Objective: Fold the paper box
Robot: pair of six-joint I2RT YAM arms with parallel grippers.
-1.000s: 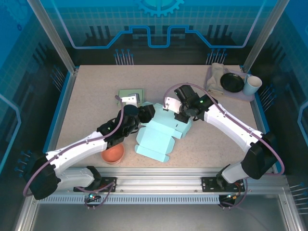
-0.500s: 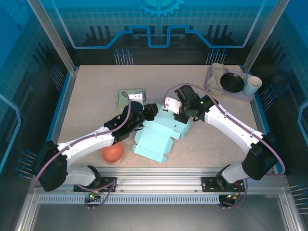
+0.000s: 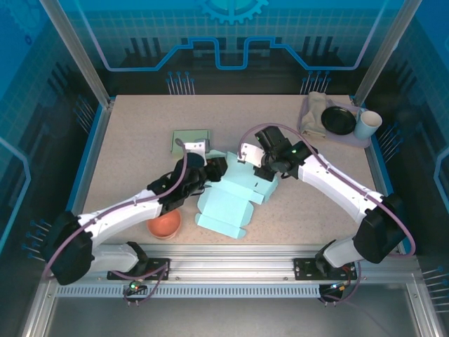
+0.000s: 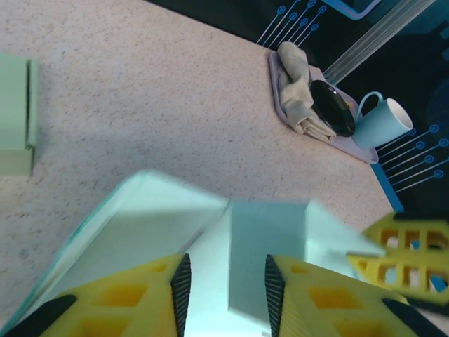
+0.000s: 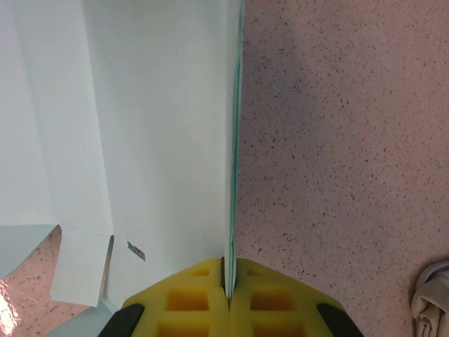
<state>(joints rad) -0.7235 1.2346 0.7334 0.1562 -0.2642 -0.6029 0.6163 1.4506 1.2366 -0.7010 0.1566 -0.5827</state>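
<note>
— What is the right claw (image 5: pixel 228 265) doing?

— It is pinching. Its two yellow fingers (image 5: pixel 186 298) are pressing together on a thin upright edge of the paper box (image 3: pixel 235 200), and that edge is running straight out ahead from between the tips. The pale blue sheet is spreading away on one side of the edge, with a small flap and a notch lying close by the finger on that side. The bare speckled table (image 5: pixel 337 140) is lying on the other side.

— And the left claw (image 4: pixel 225 265)?

— Its jaws are standing apart, and a folded ridge of the box is sitting in the gap between them, with a panel sloping away on either side. I am not able to tell whether the pads are pressing on the paper.

— Where is the box sitting in relation to the two claws?

— From above, both claws are working at the box's far end, near each other, the left one on its left side. The rest of the box is stretching back from them toward the arm bases, resting on the table.

— Is anything else lying around the claws?

— Ahead of the left claw and off to its left, a pale green carton (image 4: pixel 14 116) is resting on the table, apart from the box. Far ahead to its right, a tray (image 4: pixel 354 146) is carrying a crumpled cloth (image 4: pixel 298 91), a black dish (image 4: pixel 333 105) and a pale cup (image 4: pixel 382 123). An orange bowl (image 3: pixel 164 225) is sitting behind the left claw, beside its forearm.
</note>
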